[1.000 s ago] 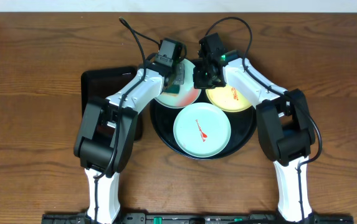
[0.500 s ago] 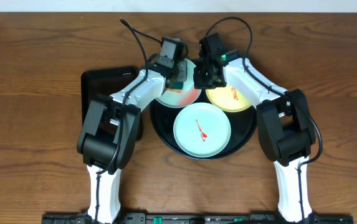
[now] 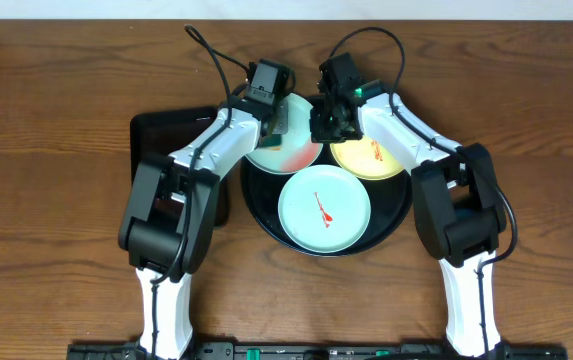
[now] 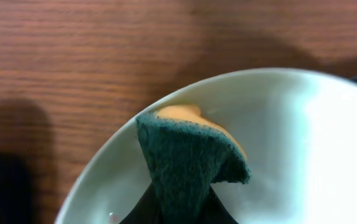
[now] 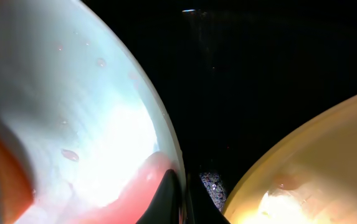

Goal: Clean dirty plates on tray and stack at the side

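Three plates lie on the round black tray (image 3: pixel 394 212). The far-left light blue plate (image 3: pixel 288 156) carries a red smear. My left gripper (image 3: pixel 271 118) is shut on a green and orange sponge (image 4: pixel 187 155) and presses it on this plate (image 4: pixel 303 143) near its far rim. My right gripper (image 3: pixel 324 125) is shut on the right rim of the same plate (image 5: pixel 85 124), one finger on each side of the rim (image 5: pixel 181 196). The pale yellow plate (image 3: pixel 371 155) lies at far right, also seen in the right wrist view (image 5: pixel 315 180). A second light blue plate (image 3: pixel 324 210) with a thin red smear lies in front.
A smaller rectangular black tray (image 3: pixel 161 135) lies left of the round tray, partly under my left arm. Brown wooden table (image 3: pixel 56 200) extends on both sides. The tray's black floor (image 5: pixel 259 74) shows between the plates.
My left gripper has shifted the sponge back and forth over the far-left plate, ending a little farther up and left. My right gripper has held still on the rim.
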Robot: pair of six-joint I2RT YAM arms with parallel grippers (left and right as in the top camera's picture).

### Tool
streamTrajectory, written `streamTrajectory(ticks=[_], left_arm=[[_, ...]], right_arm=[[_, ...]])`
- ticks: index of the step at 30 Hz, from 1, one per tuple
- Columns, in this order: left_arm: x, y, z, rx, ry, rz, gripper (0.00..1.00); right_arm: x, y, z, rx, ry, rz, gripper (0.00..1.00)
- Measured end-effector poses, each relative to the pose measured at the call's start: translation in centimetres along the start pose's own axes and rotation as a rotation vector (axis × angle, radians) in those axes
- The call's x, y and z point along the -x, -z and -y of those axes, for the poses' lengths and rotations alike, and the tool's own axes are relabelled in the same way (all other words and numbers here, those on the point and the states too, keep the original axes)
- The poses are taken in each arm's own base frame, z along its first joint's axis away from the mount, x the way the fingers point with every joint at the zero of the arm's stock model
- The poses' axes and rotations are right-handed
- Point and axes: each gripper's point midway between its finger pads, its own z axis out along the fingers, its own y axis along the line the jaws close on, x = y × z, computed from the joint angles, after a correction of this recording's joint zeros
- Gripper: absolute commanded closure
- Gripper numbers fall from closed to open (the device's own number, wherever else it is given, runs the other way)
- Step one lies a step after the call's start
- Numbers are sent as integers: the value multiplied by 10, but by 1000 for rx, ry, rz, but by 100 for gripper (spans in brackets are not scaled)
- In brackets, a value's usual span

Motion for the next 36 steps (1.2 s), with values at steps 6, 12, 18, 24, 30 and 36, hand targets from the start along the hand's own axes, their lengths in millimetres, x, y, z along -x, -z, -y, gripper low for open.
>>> streamTrajectory(ticks=[6,12,18,24,30,36], left_arm=[[-13,8,-13,50,-37,-61,93],[-23,12,-8,15,-43,-107,93],[-12,9,8,-65,-31,-55,93],[1,8,19,-117,-16,6,93],[5,2,23,-131,-5,28,93],[5,-2,25,-136,-5,32,93]], right_arm=[[0,0,-1,7,1,-1,99],[-1,0,-2,12,1,-5,99],[-2,0,0,4,0,-8,99],[-2,0,0,2,-1,-8,99],[-2,0,0,2,-1,-7,99],[-2,0,0,0,-1,-7,99]])
